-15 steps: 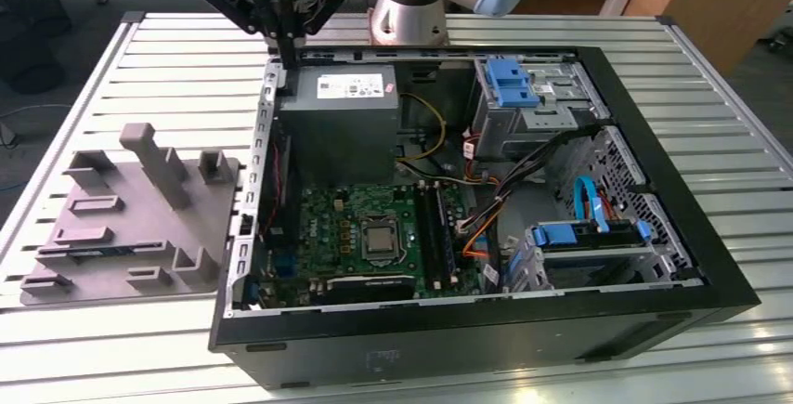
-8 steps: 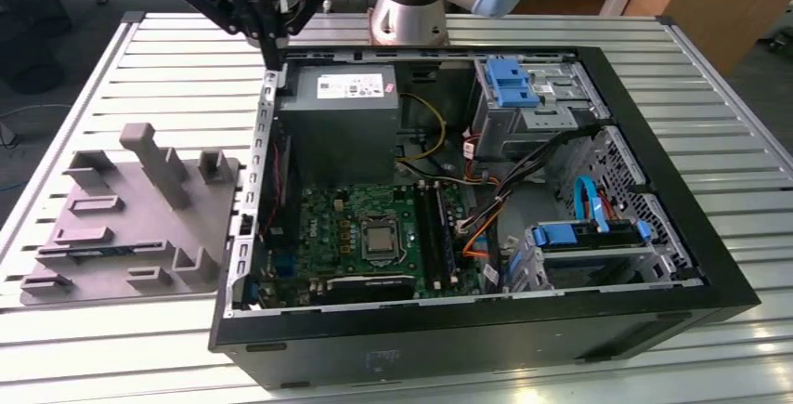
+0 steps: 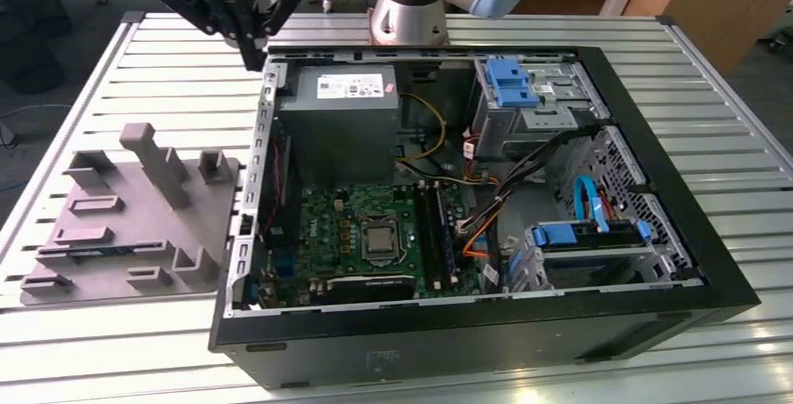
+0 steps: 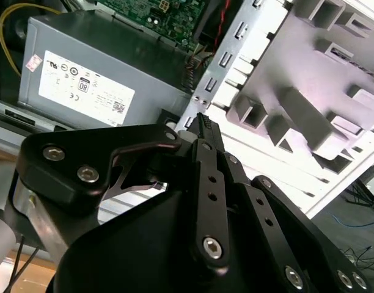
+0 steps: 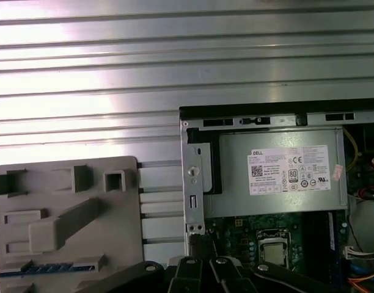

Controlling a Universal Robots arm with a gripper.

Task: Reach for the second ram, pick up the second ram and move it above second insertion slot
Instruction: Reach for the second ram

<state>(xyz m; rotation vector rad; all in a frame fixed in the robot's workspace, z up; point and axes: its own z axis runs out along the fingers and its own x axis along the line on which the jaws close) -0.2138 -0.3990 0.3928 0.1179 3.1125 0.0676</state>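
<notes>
Since everything rests on it, table point(image 3: 725, 79): ribbed metal top that carries both the case and the fixture.
Computer case point(image 3: 496, 339): lies open on its side; I see a grey power supply point(image 3: 341, 116) at the far end and the green motherboard point(image 3: 334, 228) nearer the camera.
Fixture point(image 3: 136, 228): grey moulded holder just beside the case, on the exterior view's left, with upright posts and several pockets.
Gripper point(image 3: 255, 51): hangs above the far corner of the case, next to the power supply and well apart from the fixture's near end.
Second ram point(image 5: 49, 267): I judge it to be the thin strip with a blue row seated in a pocket at the near end of the fixture; no contact with the gripper.
Insertion slots point(image 3: 434, 228): long dark channels on the motherboard beside the processor socket; I cannot tell which of them is the second.
Step in hand: the reach, by my judgement barely begun.
Method: I advise bringing the wrist across to the pocket clear of the posts, spreading the jaws first, turning them to span the stick's thin faces near its middle, and descending straight.
Fingers point(image 4: 202, 131): drawn together at the tips in the second wrist view, nothing between them, touching nothing.
</notes>
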